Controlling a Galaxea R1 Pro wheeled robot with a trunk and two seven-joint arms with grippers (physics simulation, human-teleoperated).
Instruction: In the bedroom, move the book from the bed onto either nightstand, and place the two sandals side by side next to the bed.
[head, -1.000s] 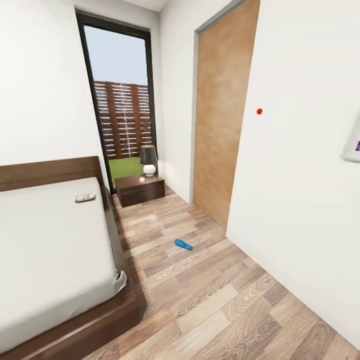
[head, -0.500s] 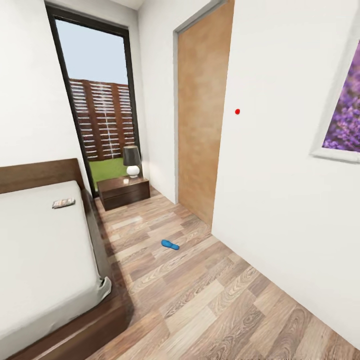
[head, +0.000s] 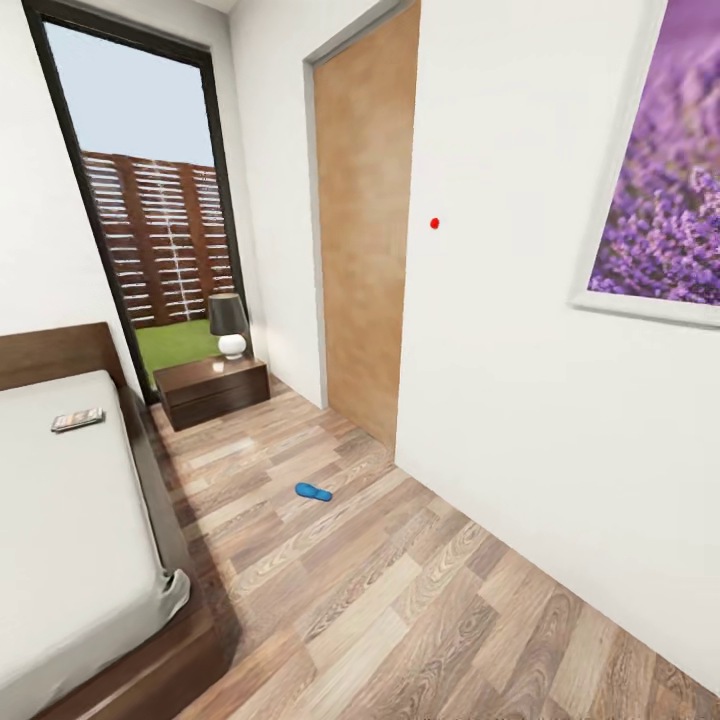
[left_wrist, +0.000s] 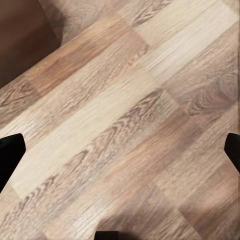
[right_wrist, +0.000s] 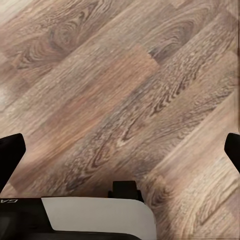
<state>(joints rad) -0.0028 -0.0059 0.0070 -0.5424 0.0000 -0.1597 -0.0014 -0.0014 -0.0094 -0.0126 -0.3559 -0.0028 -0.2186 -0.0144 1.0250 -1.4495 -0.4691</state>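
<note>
Head view: I'm in approach w/ nothing grasped; book (head: 78, 420) lies on bed (head: 60, 520) near headboard, one sandal (head: 313, 492) on floor (head: 400, 600), nightstand (head: 215, 390) by window. Both grippers, left (left_wrist: 120, 150) and right (right_wrist: 120, 150), spread wide. Next, I reckon: roll to the bed & reach for the book.

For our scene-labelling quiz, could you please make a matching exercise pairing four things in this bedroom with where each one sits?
Things:
1. book
2. sandal
3. lamp
4. lavender picture

Places:
A. on the nightstand
B. on the wood floor
C. on the white wall
D. on the bed

Pairs: 1-D, 2-B, 3-A, 4-C
</note>
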